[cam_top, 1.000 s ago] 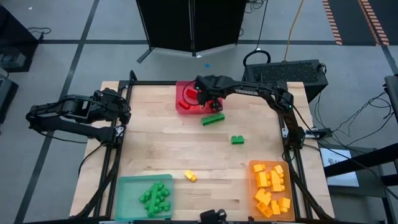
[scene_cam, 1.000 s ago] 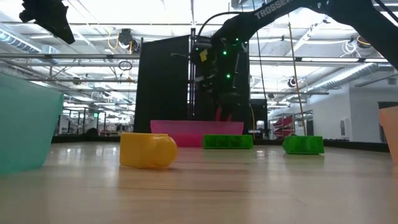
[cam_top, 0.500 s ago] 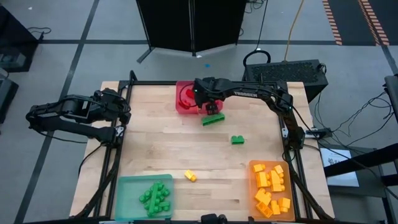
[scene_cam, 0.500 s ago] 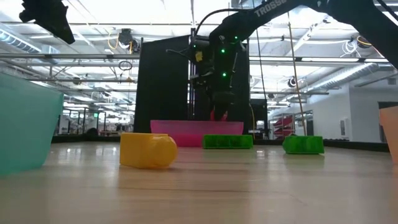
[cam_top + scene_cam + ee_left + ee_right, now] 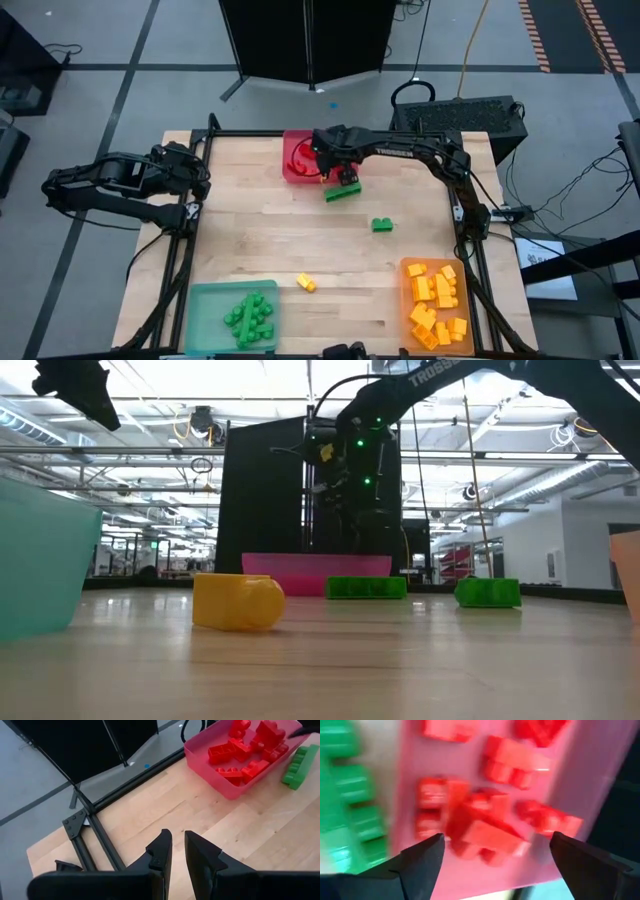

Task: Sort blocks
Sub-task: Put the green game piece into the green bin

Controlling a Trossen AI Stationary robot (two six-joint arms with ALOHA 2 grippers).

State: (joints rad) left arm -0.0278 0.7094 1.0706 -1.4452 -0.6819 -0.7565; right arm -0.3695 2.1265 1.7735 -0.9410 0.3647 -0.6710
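My right gripper [image 5: 338,172] [image 5: 495,855] hangs open over the near right part of the red tray [image 5: 290,168], fingers pointing steeply down with nothing between them. Several red blocks [image 5: 485,825] lie loose in the tray below it. A long green block [image 5: 342,192] lies flat on the table just outside the tray's near side. A small green block [image 5: 382,225] and a yellow block [image 5: 306,283] also lie on the table. My left gripper [image 5: 200,185] [image 5: 177,847] waits slightly open above the table's left edge.
A green tray [image 5: 205,300] with several green blocks sits at the near left corner. An orange tray [image 5: 408,290] with several yellow-orange blocks sits at the near right. A black metal frame [image 5: 100,835] borders the table. Bare wood lies in the middle.
A red block that showed at my right gripper's fingertips in the low view is gone from there; it has dropped into the red tray. The gripper stays over the tray.
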